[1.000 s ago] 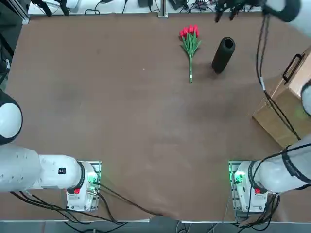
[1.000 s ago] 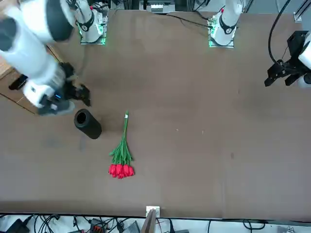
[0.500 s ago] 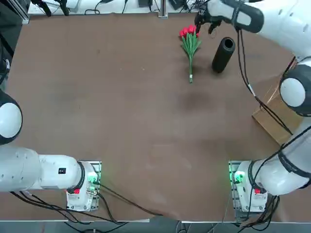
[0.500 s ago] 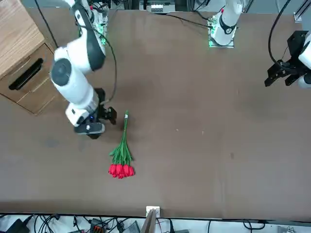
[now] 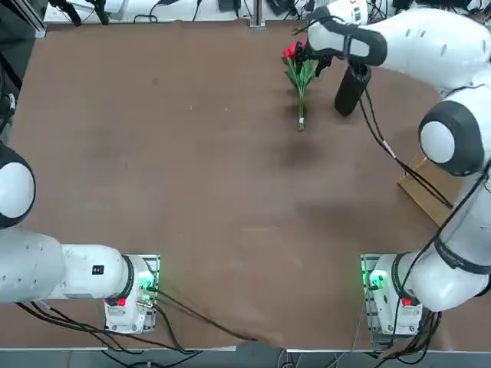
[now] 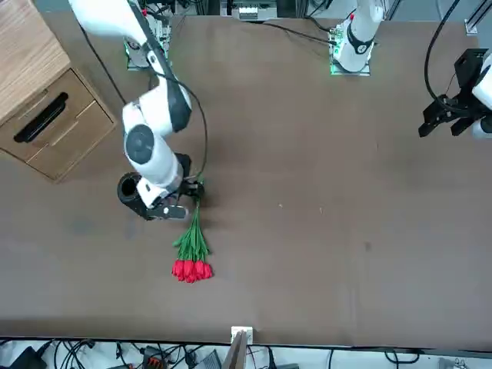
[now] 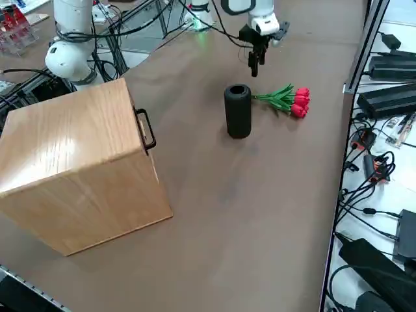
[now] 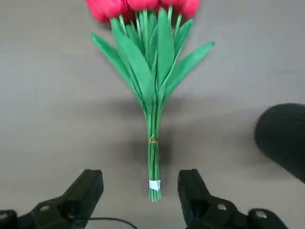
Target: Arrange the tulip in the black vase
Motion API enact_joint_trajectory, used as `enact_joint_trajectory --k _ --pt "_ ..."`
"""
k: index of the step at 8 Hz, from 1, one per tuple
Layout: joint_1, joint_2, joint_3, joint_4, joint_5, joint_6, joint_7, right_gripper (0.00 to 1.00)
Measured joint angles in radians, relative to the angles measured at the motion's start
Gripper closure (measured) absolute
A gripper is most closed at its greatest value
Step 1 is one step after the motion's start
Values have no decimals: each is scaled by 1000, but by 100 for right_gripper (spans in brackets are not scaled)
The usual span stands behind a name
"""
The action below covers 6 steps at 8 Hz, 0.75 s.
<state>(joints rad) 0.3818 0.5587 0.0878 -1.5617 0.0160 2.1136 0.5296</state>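
Black vase [image 7: 238,116] beside the tulip [image 7: 284,99]

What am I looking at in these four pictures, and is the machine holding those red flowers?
These show a pair of white robot arms on a brown table. One picture looks straight down, one faces the robot, one looks from its right, and one rides on the right arm's wrist.

On the table lie a bunch of red tulips with green leaves and, beside it, an upright matte black cylindrical vase. A light wooden box with a black handle stands nearby.

Nothing is held: the right arm's black gripper hovers above the stems, its two fingers apart.
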Motion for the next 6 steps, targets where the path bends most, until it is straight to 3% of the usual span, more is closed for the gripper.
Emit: enact_joint_trajectory --k 3,6 --pt "0 77 -6 3 -5 5 17 6" --pt "1 126 -8 6 -8 91 60 7"
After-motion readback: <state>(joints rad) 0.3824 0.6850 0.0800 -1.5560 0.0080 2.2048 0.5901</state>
